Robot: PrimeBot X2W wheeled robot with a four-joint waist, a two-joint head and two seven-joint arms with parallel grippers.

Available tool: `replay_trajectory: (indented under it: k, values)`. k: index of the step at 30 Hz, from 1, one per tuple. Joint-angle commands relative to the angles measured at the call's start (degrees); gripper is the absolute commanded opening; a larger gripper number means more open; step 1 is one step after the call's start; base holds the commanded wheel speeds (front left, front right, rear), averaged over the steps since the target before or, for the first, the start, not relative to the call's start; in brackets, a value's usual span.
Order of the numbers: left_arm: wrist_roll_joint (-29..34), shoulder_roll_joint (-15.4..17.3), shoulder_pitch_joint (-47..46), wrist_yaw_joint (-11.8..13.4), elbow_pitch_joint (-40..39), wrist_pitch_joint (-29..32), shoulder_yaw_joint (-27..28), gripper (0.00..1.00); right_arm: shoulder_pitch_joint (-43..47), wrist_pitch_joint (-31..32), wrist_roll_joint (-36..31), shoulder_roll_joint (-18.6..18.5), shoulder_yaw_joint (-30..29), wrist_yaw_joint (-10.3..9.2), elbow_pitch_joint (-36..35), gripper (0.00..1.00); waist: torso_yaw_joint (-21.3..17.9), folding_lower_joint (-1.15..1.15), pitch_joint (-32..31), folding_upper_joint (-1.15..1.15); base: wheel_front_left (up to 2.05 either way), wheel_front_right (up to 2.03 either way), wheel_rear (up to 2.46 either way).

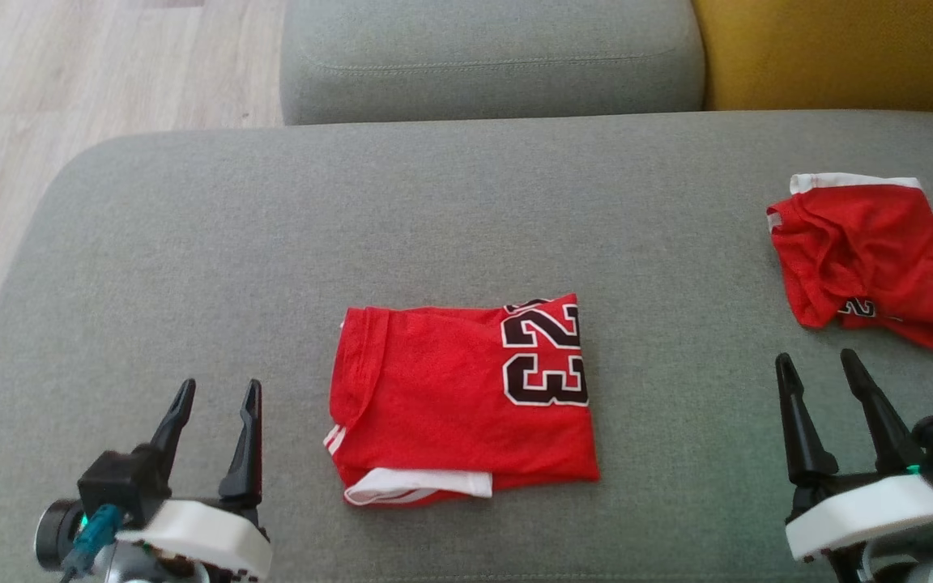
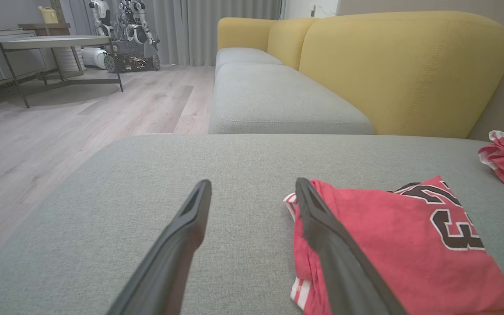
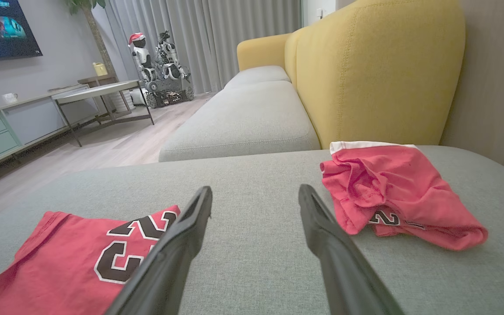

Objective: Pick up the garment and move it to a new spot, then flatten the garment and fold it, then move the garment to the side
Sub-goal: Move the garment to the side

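A red garment (image 1: 450, 397) with a black "23" lies folded in a neat rectangle on the middle of the grey sofa seat (image 1: 272, 243). A second red garment (image 1: 867, 259) lies crumpled at the right of the seat. My left gripper (image 1: 221, 385) is open, low at the left, a short way left of the folded garment (image 2: 392, 236). The right gripper (image 1: 815, 358) is open too, just below and left of the crumpled garment (image 3: 392, 188). Neither holds anything. The right wrist view has the folded garment (image 3: 72, 258) at lower left.
Beyond the seat is another grey cushion (image 1: 491, 57) and a yellow backrest (image 1: 831, 48). Wooden floor (image 1: 70, 81) runs along the seat's left edge. Across the room stand a low table (image 2: 55, 43) and parked robots (image 2: 125, 26).
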Motion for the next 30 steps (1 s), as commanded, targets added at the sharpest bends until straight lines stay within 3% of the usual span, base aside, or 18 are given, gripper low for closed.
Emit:
replay_trajectory:
  k: [1,13,30]
  values:
    - [0.5,0.9,-3.0,0.5,-2.2,-0.1,1.9,1.0,-1.6,0.0,-0.1,-0.9,0.9,-0.04,-1.7,1.0,0.2,0.0,0.1,0.0,0.0,0.0,0.0]
    - [0.7,0.9,-6.8,0.2,-3.9,-0.7,0.6,1.0,-3.2,0.2,0.6,-0.7,2.0,-0.04,3.1,1.0,6.1,0.0,3.8,0.0,0.0,0.0,0.0]
    - [0.5,-2.9,-15.5,-1.5,0.0,-4.1,-2.6,1.0,-14.8,0.6,6.4,-1.0,13.2,-0.04,24.1,1.0,14.2,0.0,11.7,0.0,0.0,0.0,0.0]
